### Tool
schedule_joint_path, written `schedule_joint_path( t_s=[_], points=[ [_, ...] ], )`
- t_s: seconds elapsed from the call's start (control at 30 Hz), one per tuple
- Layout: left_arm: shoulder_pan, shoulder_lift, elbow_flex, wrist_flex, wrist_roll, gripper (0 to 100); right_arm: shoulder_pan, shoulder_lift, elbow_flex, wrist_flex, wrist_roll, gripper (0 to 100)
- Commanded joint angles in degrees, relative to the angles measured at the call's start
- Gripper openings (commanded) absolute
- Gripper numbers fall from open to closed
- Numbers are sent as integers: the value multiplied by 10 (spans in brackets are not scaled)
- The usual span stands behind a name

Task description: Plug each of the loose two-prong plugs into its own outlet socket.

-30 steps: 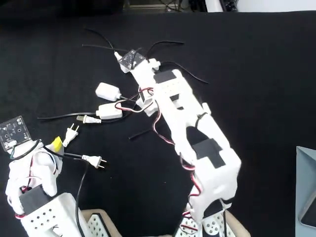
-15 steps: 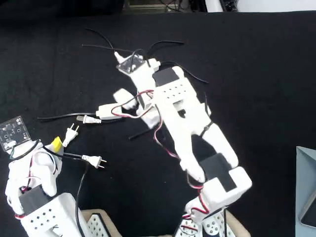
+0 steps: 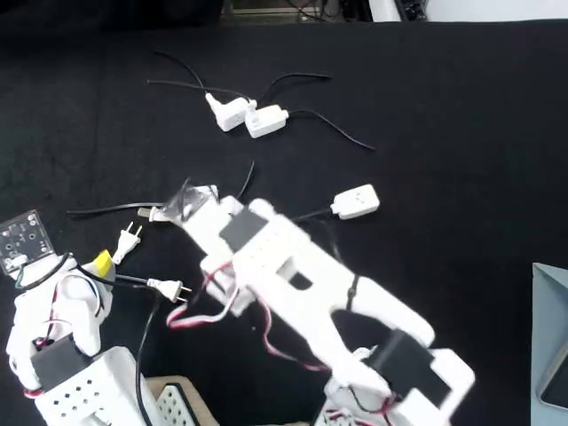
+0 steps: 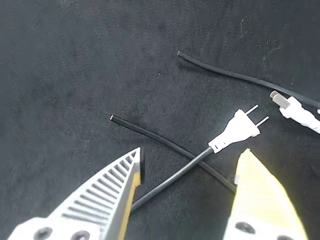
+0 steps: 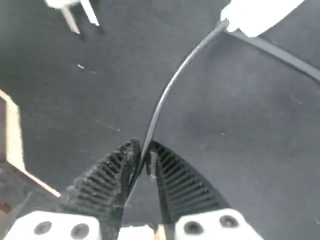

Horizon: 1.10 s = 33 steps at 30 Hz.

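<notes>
Three white two-prong plugs lie at the near left: one plug (image 3: 130, 240), a second plug (image 3: 169, 287) and a third plug (image 3: 156, 213). My left gripper (image 3: 93, 266) rests open beside them; its wrist view has the gripper (image 4: 191, 152) standing over a plug (image 4: 235, 131) and crossed black cables. My right arm (image 3: 284, 275) lies across the table's middle, its wrist end by the third plug. The right gripper (image 5: 142, 150) is shut on a thin black cable (image 5: 165, 97) that runs to a white body (image 5: 260, 12). White sockets lie at the back (image 3: 266, 120) and at the right (image 3: 355, 202).
Loose black cables (image 3: 315, 120) trail around the back sockets. Another white piece (image 3: 229, 113) touches the back socket. A grey box edge (image 3: 550, 337) stands at the right. A circuit board (image 3: 19, 240) sits on the left arm. Plug prongs (image 5: 75, 12) lie near the right gripper.
My right arm swung from the back sockets toward the near-left plugs, uncovering the back pair. One of the two white sockets at centre left is gone from its spot. The left arm kept still.
</notes>
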Motion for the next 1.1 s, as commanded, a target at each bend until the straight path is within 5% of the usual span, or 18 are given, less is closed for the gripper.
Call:
schedule_joint_path(
  t_s=[0.0,0.13,0.23,0.33,0.5,0.77,1.07],
  points=[
    [-5,-3,-32,2,2,300,-44,-58,29,-76,-16,15],
    [-5,-3,-32,1,2,300,-68,-72,42,-132,-16,25],
    [-5,-3,-32,1,2,300,-84,-77,41,-131,-27,123],
    [-4,-3,-33,-6,2,300,-95,-89,34,-92,-52,226],
    [0,-3,-36,-23,2,300,-90,-167,0,22,-53,240],
    [22,0,-93,-26,-11,300,84,-342,17,79,-51,240],
    [236,4,-86,-22,-67,301,265,-393,210,-76,-51,240]
  ],
)
